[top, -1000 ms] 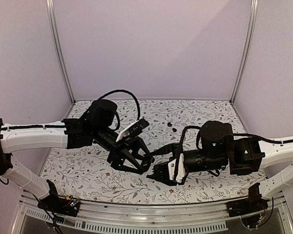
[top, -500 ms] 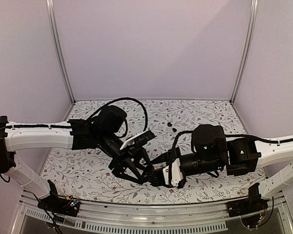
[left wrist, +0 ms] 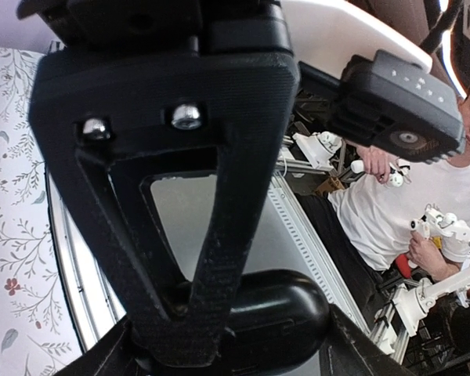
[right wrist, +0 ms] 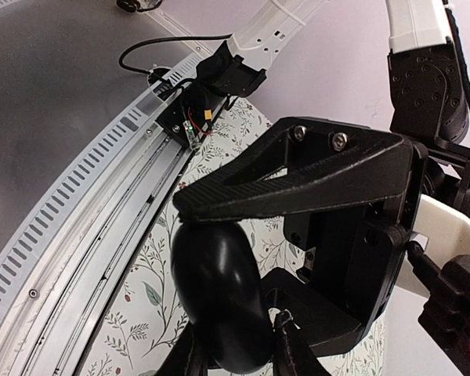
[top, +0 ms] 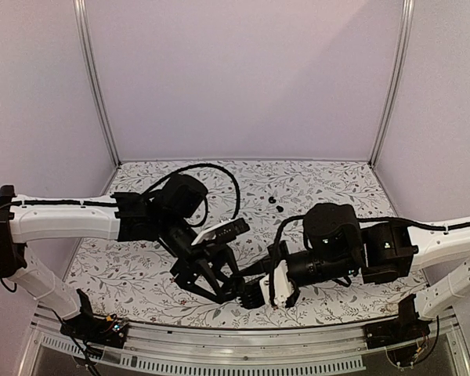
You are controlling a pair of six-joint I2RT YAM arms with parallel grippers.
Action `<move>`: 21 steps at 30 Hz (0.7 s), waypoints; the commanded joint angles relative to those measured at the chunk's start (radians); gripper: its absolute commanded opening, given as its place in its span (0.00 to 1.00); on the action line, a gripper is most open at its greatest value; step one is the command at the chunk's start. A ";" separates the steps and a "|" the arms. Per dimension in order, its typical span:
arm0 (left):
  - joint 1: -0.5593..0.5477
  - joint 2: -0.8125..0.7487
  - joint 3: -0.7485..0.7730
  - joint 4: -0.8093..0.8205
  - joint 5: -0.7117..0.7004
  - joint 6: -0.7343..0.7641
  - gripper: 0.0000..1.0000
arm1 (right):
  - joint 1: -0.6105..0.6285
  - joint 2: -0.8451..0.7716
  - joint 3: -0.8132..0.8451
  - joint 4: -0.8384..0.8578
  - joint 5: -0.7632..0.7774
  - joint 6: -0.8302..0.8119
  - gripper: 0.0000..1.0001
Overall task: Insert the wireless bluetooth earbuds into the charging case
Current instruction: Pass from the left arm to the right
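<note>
The black oval charging case point(right wrist: 215, 290) is held above the near part of the table by my left gripper, while my right gripper point(right wrist: 236, 348) closes across its width. My left gripper point(left wrist: 235, 352) is closed on the case. Its jaws stand apart round the case point(left wrist: 286, 313) along its length, with a fingertip point(right wrist: 204, 205) at each end. In the top view both grippers meet at the front middle, left point(top: 223, 286) and right point(top: 252, 296), and hide most of the case. The two tiny black earbuds point(top: 272, 200) point(top: 280, 209) lie loose on the table farther back.
The floral table cover point(top: 329, 184) reaches back to the purple walls. A metal rail point(top: 243, 341) runs along the near edge right under the grippers. Beyond the rail a person in a white shirt point(left wrist: 392, 211) sits with hand controllers.
Both arms moved toward each other and toward the near edge. My right gripper closed further round the case, and my left gripper came down holding it.
</note>
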 commanded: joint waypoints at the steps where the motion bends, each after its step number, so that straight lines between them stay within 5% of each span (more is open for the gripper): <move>1: -0.007 0.010 0.039 0.029 -0.024 0.034 0.48 | 0.023 0.022 0.031 0.008 -0.024 0.038 0.24; 11: -0.010 0.021 0.054 0.013 -0.030 0.033 0.49 | 0.031 0.048 0.047 0.004 -0.028 0.055 0.17; 14: -0.010 0.020 0.052 0.012 -0.043 0.034 0.49 | 0.031 0.048 0.049 0.009 -0.033 0.065 0.28; 21: -0.010 0.021 0.050 0.006 -0.054 0.038 0.52 | 0.031 0.045 0.051 0.006 -0.038 0.071 0.05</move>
